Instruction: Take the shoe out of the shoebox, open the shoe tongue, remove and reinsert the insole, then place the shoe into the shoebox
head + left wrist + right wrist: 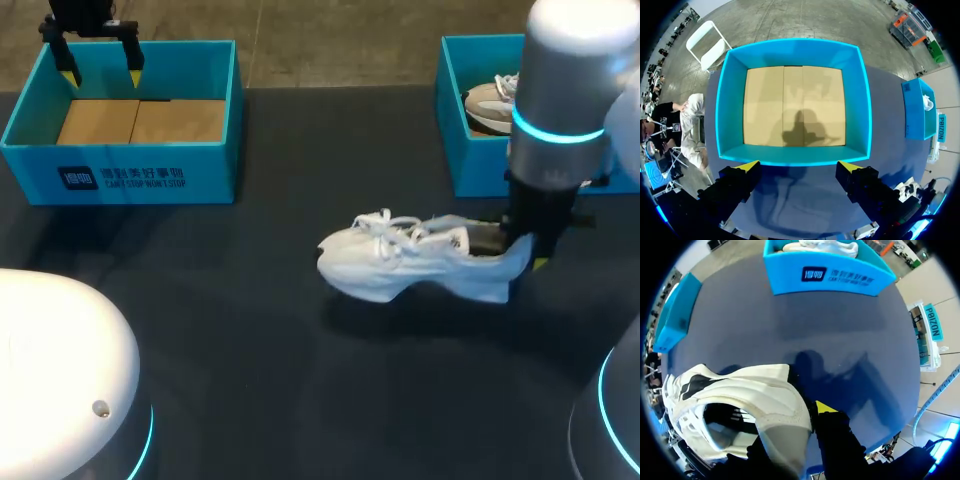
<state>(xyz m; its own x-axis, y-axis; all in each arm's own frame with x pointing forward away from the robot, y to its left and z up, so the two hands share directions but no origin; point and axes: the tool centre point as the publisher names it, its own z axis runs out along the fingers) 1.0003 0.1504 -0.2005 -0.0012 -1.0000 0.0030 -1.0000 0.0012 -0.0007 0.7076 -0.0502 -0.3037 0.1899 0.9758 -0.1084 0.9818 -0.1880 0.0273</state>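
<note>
A white laced shoe hangs sideways over the middle of the dark table, toe pointing left, with its shadow beneath. My right gripper is shut on its heel. In the right wrist view the heel collar sits between the fingers, one yellow tip outside it and the other hidden inside the shoe. My left gripper hovers open above the teal shoebox at the back left. In the left wrist view that shoebox holds nothing but its bare cardboard floor, just ahead of my left gripper.
A second teal box stands at the back right with another shoe in it; it lies ahead of the held shoe in the right wrist view. The dark table runs bare toward the front.
</note>
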